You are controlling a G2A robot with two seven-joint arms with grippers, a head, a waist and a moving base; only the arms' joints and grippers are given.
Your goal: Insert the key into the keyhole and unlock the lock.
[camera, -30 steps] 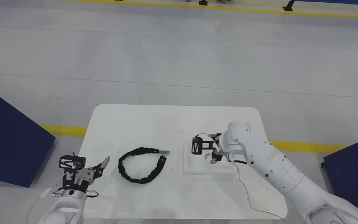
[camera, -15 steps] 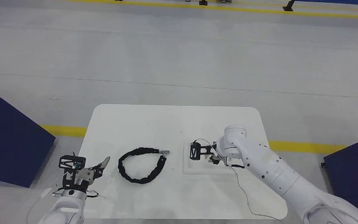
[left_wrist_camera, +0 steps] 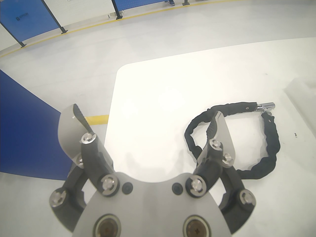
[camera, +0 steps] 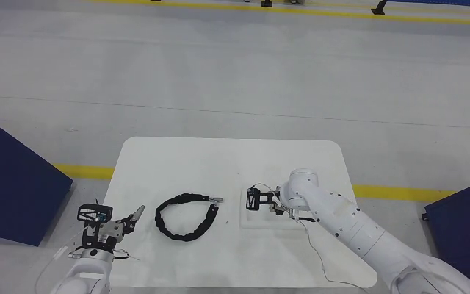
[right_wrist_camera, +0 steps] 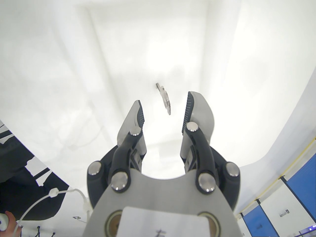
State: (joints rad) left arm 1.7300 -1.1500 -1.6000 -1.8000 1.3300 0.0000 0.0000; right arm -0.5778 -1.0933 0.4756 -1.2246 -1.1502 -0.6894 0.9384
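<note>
Well, at the edge of the rounded white table [camera: 183,158] my left gripper [left_wrist_camera: 146,109] hangs spread near the black fabric-sleeved chain lock [left_wrist_camera: 271,134]. Over the shallow white tray [camera: 257,220] my right gripper [right_wrist_camera: 164,99], fingers apart, frames the small silver key [right_wrist_camera: 165,97]; I should descend squarely, then pinch its flat head.

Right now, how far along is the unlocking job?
Done: nothing yet. In hand: the open right tool hangs over the key, which lies loose in the white tray. Remaining: grasp the key, carry it to the chain lock lying apart from the open left tool, insert, turn.
</note>
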